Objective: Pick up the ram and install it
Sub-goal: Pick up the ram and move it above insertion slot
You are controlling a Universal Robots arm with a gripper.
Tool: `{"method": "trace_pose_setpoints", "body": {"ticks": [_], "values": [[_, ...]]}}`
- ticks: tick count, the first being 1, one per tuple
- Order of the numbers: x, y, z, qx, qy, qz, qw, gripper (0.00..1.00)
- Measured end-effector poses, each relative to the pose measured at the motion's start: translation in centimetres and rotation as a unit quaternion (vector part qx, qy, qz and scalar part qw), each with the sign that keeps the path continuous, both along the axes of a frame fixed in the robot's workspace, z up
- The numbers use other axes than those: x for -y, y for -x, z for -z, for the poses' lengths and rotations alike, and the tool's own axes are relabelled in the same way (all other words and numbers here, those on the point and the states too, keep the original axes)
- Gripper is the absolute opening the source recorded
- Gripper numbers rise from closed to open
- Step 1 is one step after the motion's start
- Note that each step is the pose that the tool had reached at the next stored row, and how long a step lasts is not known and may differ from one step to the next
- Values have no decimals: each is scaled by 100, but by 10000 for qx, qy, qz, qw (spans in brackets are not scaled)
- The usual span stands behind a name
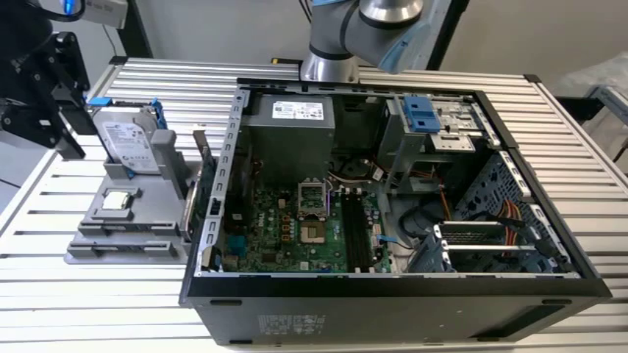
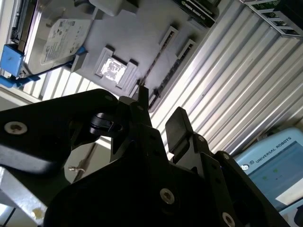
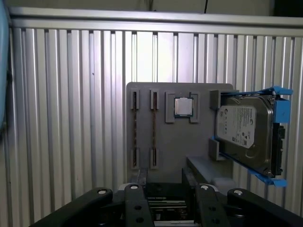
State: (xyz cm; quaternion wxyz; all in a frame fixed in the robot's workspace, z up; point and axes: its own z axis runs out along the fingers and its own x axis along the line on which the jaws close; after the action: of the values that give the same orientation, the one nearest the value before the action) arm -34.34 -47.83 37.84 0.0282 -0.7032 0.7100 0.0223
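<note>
In the exterior view, my gripper (image 1: 49,103) hangs at the exterior view's left, near the grey holder (image 1: 93,220). The holder carries the upright hard drive (image 1: 128,143) and the processor chip (image 1: 118,198). The open computer case (image 1: 393,309) lies just beside the holder.

In the second wrist view, I see the jaws standing apart with nothing between them.

In the first wrist view, the ram (image 3: 154,130) stands on edge in a holder slot, clear of the gripper.

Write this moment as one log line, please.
gripper: open, facing holder | ram: on edge in holder slot, not gripped
</note>
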Motion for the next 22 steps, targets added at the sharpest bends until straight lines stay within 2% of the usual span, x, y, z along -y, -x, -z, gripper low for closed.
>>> {"method": "trace_pose_setpoints", "body": {"ticks": [22], "values": [[3, 2, 144, 0, 1, 1, 10000, 100]]}}
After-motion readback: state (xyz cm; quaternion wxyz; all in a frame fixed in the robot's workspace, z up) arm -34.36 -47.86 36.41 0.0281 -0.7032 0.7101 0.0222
